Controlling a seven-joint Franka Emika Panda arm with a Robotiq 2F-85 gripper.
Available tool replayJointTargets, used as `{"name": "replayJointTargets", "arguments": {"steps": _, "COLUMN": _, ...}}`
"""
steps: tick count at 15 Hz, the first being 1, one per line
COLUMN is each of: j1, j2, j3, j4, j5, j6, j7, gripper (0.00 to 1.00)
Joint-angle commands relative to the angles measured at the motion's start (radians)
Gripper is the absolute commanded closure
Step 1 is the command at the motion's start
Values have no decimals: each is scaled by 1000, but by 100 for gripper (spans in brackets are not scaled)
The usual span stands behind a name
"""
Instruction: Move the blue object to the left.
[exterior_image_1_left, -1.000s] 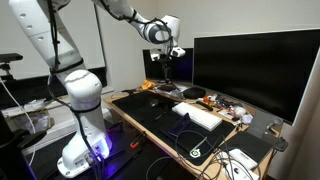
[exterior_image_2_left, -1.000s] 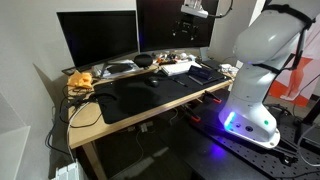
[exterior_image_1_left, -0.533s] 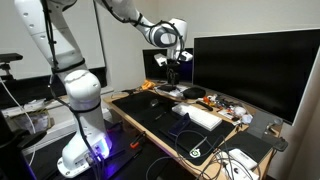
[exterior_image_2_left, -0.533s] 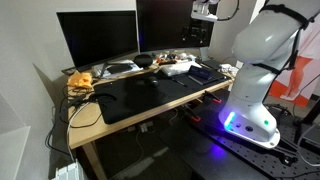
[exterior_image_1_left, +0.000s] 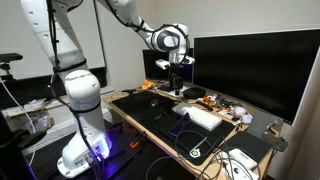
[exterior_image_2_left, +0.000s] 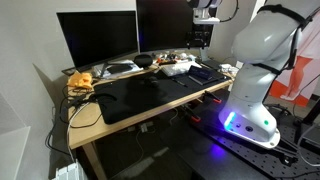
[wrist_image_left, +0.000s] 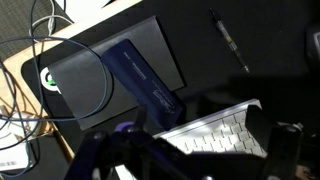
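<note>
Even indoor light in both exterior views; wrist view dimmer (foreground blurred).

I see a wooden table (exterior_image_2_left: 90, 126) carrying a black mat (exterior_image_2_left: 150, 95), a dark monitor (exterior_image_1_left: 255, 70) at the back, a white keyboard (exterior_image_1_left: 198, 115), a pen (wrist_image_left: 228, 42), and looped cables (wrist_image_left: 40, 30).

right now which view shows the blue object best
The wrist view: the blue object lies large and unblocked on a dark pad beside the keyboard. In both exterior views it is much smaller.
</note>
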Motion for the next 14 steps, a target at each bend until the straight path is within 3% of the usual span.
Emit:
{"name": "replayJointTargets", "arguments": {"steps": 1, "j1": -2, "j2": 0, "j3": 2, "j4": 2, "j5": 0, "j6": -3, "j7": 0, "gripper": 0}}
{"name": "replayJointTargets", "arguments": {"steps": 9, "j1": 0, "j2": 56, "j3": 4, "j4": -8, "j5": -95, "j6": 54, "j7": -47, "gripper": 0}}
{"name": "replayJointTargets", "arguments": {"steps": 14, "j1": -9, "j2": 117, "j3": -19, "j4": -18, "j5": -171, "j6": 156, "j7": -86, "gripper": 0}}
